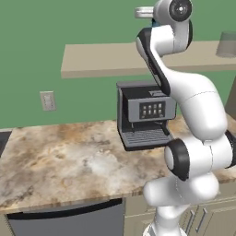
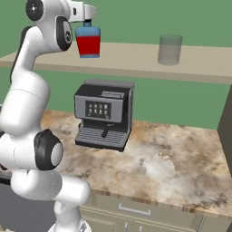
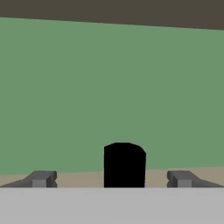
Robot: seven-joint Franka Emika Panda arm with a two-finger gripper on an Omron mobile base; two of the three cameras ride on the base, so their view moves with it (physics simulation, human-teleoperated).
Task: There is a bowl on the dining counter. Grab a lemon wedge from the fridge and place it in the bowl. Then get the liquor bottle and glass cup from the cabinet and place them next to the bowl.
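Observation:
The liquor bottle [image 2: 88, 41], blue-shouldered with a red lower body, stands on a beige wall shelf [image 2: 136, 61]. My gripper [image 2: 88, 21] is held level and open around its top. In the hand view my gripper [image 3: 111, 179] has the bottle's black cap [image 3: 124, 162] between its two fingertips [image 3: 41, 179], with a clear gap on each side. The glass cup [image 2: 170, 50] stands further right on the same shelf, away from the gripper. In the left base view the glass cup [image 1: 227, 44] sits at the right edge, and the arm covers nearly all of the bottle.
A dark coffee machine [image 2: 104, 115] stands on the marbled worktop [image 1: 60, 156] below the shelf, under the arm's reach. A wall outlet [image 1: 47, 100] is on the green wall. Cream cabinet doors [image 2: 136, 222] and a dark appliance front [image 1: 69, 221] lie under the worktop.

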